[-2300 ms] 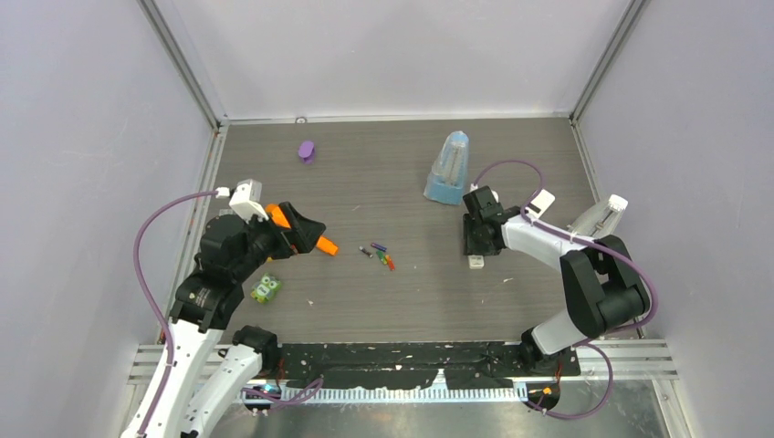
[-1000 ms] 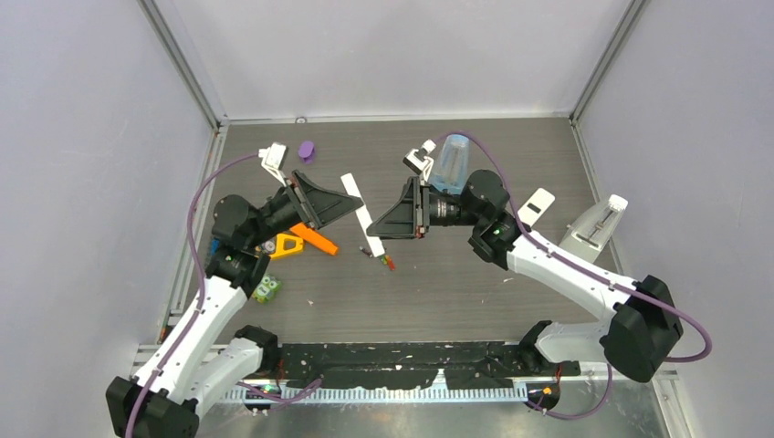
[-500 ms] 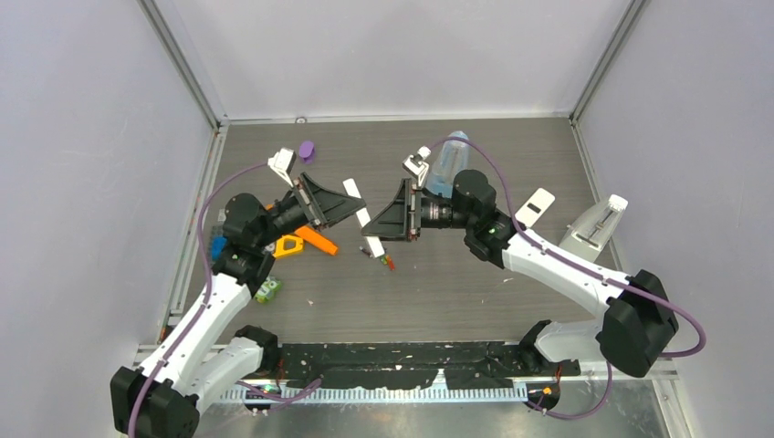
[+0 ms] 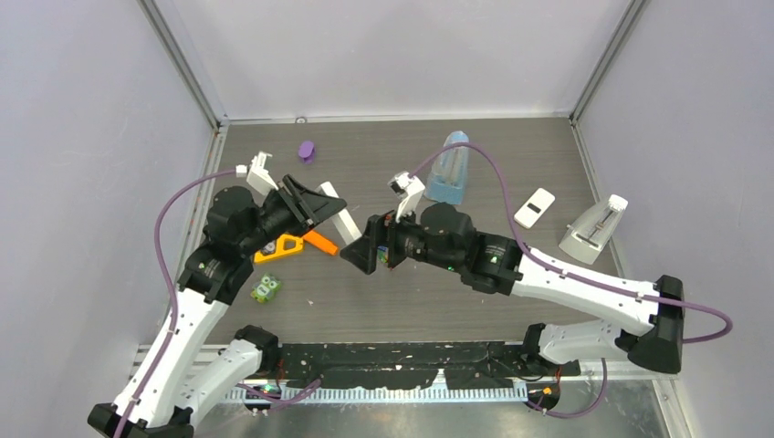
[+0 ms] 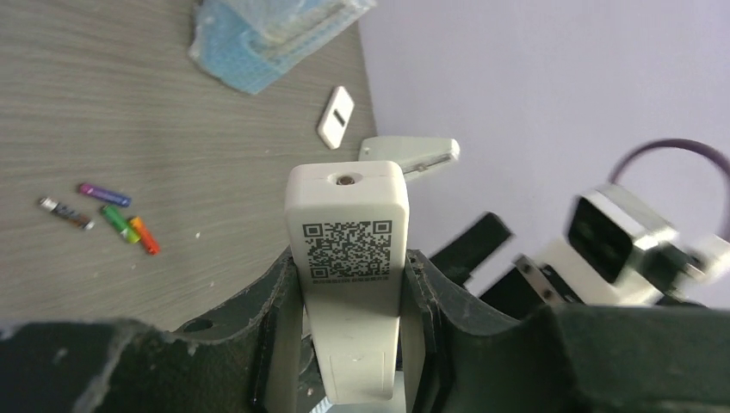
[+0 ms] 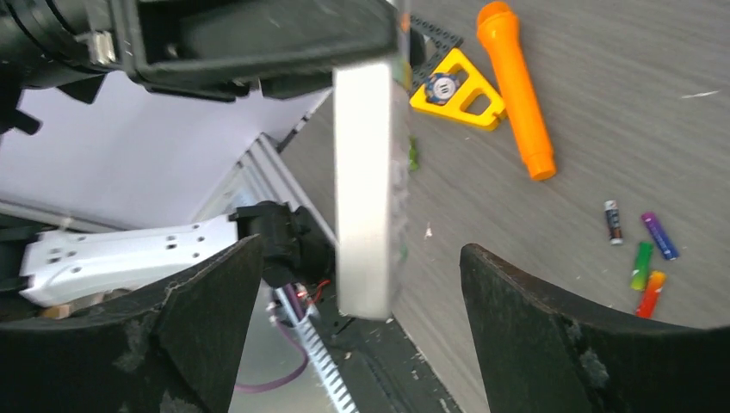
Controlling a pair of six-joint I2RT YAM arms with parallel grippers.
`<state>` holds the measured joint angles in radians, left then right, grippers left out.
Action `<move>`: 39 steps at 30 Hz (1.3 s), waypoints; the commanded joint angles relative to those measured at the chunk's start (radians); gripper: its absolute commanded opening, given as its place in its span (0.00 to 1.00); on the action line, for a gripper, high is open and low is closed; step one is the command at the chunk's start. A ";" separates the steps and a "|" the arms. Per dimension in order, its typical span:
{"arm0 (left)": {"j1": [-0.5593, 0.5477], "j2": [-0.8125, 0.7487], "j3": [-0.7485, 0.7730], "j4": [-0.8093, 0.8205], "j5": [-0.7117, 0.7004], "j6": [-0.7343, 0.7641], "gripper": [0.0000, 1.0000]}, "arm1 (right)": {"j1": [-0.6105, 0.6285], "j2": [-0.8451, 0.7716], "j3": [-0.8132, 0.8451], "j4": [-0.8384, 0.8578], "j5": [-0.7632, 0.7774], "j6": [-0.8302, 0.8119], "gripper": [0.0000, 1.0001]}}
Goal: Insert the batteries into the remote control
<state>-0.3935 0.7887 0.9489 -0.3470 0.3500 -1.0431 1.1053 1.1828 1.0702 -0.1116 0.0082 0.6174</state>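
Remote control point(image 5: 348, 335), white back: black QR code point(image 5: 347, 248) toward its 12 o'clock end; fine print point(image 5: 347, 274) beneath, too small to read.

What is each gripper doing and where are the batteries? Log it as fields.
left gripper: shut on the white remote control, held up off the table
right gripper: open, one finger on each side of the remote, not gripping it
batteries: four lying loose together on the table: purple, dark, green, red
task status: no battery picked up yet
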 commanded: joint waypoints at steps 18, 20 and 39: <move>-0.005 -0.020 0.077 -0.181 0.000 0.045 0.46 | 0.130 0.208 0.250 -0.148 0.251 -0.087 0.08; -0.005 -0.035 0.063 -0.124 0.030 0.078 0.66 | 0.120 0.186 0.247 -0.146 0.187 -0.084 0.06; -0.004 -0.123 -0.092 0.513 0.371 -0.020 0.90 | -0.088 0.005 0.088 0.256 -0.652 0.220 0.08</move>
<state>-0.3946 0.6575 0.8967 -0.1322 0.6239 -0.9405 1.0187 1.1915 1.1606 0.0025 -0.4999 0.7483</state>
